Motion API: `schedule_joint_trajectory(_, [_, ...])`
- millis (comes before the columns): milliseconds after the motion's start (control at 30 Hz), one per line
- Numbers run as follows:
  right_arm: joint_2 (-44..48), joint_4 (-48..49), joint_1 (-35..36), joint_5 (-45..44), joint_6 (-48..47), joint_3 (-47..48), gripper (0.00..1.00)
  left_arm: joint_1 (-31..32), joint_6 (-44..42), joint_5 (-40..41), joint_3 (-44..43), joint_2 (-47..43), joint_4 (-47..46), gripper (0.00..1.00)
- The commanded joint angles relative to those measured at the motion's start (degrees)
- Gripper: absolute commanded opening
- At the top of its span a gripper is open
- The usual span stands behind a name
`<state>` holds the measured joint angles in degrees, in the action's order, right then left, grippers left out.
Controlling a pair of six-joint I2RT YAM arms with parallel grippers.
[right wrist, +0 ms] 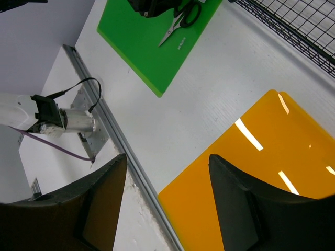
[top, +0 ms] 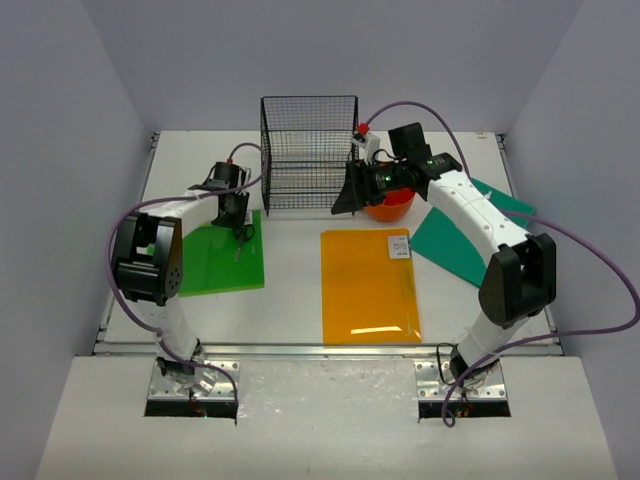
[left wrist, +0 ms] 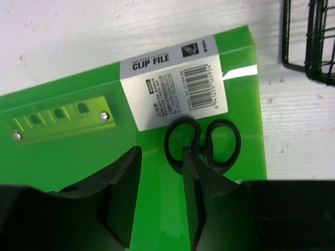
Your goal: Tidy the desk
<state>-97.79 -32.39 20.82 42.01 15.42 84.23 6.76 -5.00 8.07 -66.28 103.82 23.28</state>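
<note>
Left end effector [left wrist: 162, 151] spread over scissors [left wrist: 201, 138], right end effector [right wrist: 167, 159] spread, elbow raised

Bright even light on the desk [right wrist: 220, 89]; glare streaks the orange folder [right wrist: 272, 157].

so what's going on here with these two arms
Two robot arms are tidying a white desk. The left hand is open and low over a pair of black scissors that lie on a green clip file. One finger is right by the handles, but nothing is gripped. The right hand is open too, holding nothing, up by an orange round bowl beside the black wire rack. An orange file and a teal file lie flat on the desk.
</note>
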Motion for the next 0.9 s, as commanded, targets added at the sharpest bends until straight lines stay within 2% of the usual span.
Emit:
schedule_joint_trajectory(0, [2.13,0.32,-0.16,0.44,-0.64,0.80,0.64,-0.17,-0.81,-1.41,-2.88,1.88,-2.77,0.35])
schedule_joint_trajectory(167, [1.96,0.11,-0.19,0.24,-1.03,0.88,0.64,-0.20,-0.67,-1.88,-3.22,4.36,-2.61,0.29])
schedule_joint_trajectory(333, [1.81,0.13,-0.47,0.80,-1.05,0.72,0.64,-0.52,-0.19,-3.24,-2.63,5.73,-2.10,0.16])
schedule_joint_trajectory(433, [2.03,0.68,-0.60,2.05,-0.27,0.19,0.64,-0.53,-0.24,-4.48,-2.00,5.11,-1.57,0.00])
schedule_joint_trajectory(500, [2.34,1.10,-0.60,2.55,0.31,-0.20,0.64,-0.61,0.07,-5.26,-1.49,4.02,-1.49,0.00])
schedule_joint_trajectory(667, [4.32,3.46,-0.60,4.48,4.08,-2.57,0.64,-0.09,4.01,-11.48,0.83,-8.85,-0.18,0.00])
schedule_joint_trajectory(700, [4.66,4.06,-0.60,4.52,4.69,-2.60,0.65,-0.02,4.46,-11.56,1.07,-9.26,-0.11,0.00])
schedule_joint_trajectory(733, [5.12,4.98,-0.60,4.97,5.76,-2.90,0.65,0.82,4.47,-12.40,1.23,-13.97,0.73,0.00])
schedule_joint_trajectory(867, [5.20,6.41,-0.43,5.79,7.92,-2.47,0.67,6.99,6.80,-12.15,1.02,-21.48,2.18,0.00])
